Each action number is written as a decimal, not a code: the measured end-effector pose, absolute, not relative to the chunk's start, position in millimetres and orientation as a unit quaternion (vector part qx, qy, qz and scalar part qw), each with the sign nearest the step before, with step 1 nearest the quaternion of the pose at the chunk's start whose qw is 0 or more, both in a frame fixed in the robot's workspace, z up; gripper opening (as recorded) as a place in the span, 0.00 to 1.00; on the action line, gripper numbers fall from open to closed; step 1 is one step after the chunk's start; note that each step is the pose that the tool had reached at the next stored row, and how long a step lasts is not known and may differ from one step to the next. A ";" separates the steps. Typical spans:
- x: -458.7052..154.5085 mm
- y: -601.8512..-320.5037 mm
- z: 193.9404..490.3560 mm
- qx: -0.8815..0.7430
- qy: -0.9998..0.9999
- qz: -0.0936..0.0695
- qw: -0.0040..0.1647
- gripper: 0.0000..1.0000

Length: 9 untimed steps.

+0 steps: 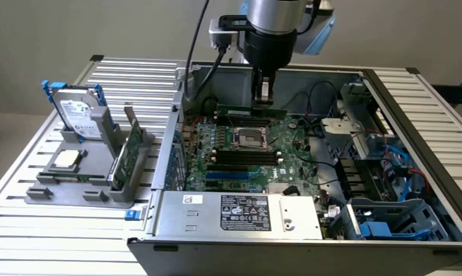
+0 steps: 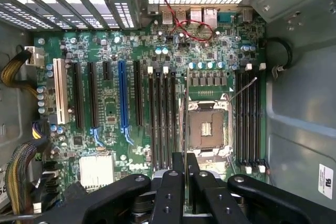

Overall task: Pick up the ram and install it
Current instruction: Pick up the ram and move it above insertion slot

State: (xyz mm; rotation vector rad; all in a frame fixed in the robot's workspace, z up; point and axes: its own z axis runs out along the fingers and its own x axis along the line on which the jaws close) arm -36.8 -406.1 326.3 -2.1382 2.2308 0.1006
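Fingers: the gripper is clenched on the ram, taking it by its upper long edge near mid-length.
Ram: edge-on under the fingers in the wrist view. In the exterior view it hangs level over the motherboard, apart from it and just beside the CPU socket.
Handling: likely light, thin and stiff, but brittle if twisted. The chips and contact edge are best left untouched, so a centred hold on the bare top edge suits it.
Slots: a bank of black memory slots runs parallel, just beside the ram's line. I cannot tell whether it sits over one.
Edges: white latch tabs at the slot ends, with the socket frame close on the other side.
Room: open above the board. The case wall and loose cables lie beyond, well apart.
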 end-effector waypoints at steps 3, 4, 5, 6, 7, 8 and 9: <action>-39.2 -407.7 320.7 -0.693 0.720 0.033 0.025 0.14; -40.3 -407.9 318.9 -0.694 0.719 0.033 0.025 0.14; -41.3 -407.9 317.1 -0.695 0.718 0.033 0.025 0.14; -42.1 -407.9 315.3 -0.696 0.717 0.033 0.025 0.14; -42.8 -407.9 313.5 -0.698 0.715 0.033 0.025 0.14; -43.5 -407.9 311.6 -0.699 0.714 0.033 0.025 0.14; -43.9 -407.9 309.8 -0.700 0.713 0.033 0.025 0.14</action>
